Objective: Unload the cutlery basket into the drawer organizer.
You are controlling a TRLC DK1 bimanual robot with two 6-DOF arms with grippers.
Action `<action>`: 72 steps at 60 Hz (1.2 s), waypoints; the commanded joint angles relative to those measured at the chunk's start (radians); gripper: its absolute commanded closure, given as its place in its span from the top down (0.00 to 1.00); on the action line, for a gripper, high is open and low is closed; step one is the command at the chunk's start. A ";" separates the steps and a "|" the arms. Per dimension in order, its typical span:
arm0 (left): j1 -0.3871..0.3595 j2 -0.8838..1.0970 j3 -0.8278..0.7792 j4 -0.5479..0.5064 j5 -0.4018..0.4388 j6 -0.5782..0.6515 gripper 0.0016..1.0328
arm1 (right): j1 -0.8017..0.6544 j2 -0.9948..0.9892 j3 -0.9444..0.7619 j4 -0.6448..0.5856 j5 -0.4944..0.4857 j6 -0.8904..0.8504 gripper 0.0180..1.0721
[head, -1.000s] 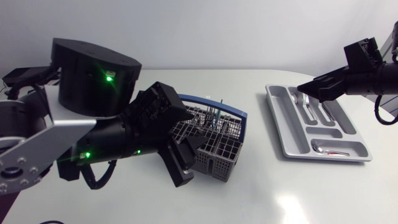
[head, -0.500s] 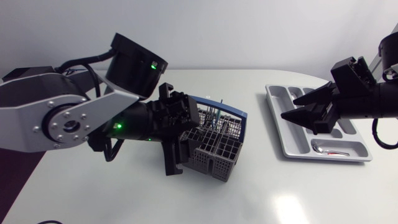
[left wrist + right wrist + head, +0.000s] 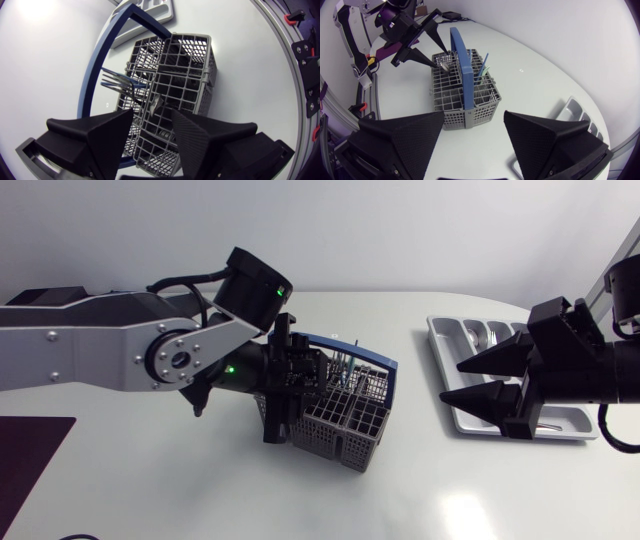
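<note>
Basket: the cutlery basket (image 3: 338, 418) sits centre frame in the overhead view, on the white surface (image 3: 200, 490). Its blue handle (image 3: 386, 376) arches over it, and it's not empty yet: a spoon (image 3: 154, 102) and a blue fork (image 3: 117, 80) stand inside.
Organizer: the drawer organizer (image 3: 445, 340) lies at the right of the frame, well apart from the basket, with some cutlery lying in its compartments.
Left end effector (image 3: 151, 114): spread apart and gripping nothing, pressed in at the basket's left side, the spoon just ahead of the gap.
Right end effector (image 3: 450, 381): gaping wide and empty, over the organizer's left edge, tips aimed at the basket.
Just changed: within the last second the left arm has swung away from the camera and dropped onto the basket. The right has come down from the upper right corner, its fingers still spread.
What it means: the right looks done with a drop-off, and the left seems to be lining up the next pick, probably that spoon. Unloading appears part-way through.
</note>
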 commanded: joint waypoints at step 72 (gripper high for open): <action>-0.048 0.040 0.001 0.071 -0.078 0.072 0.03 | 0.001 -0.046 -0.063 -0.014 0.005 -0.031 0.82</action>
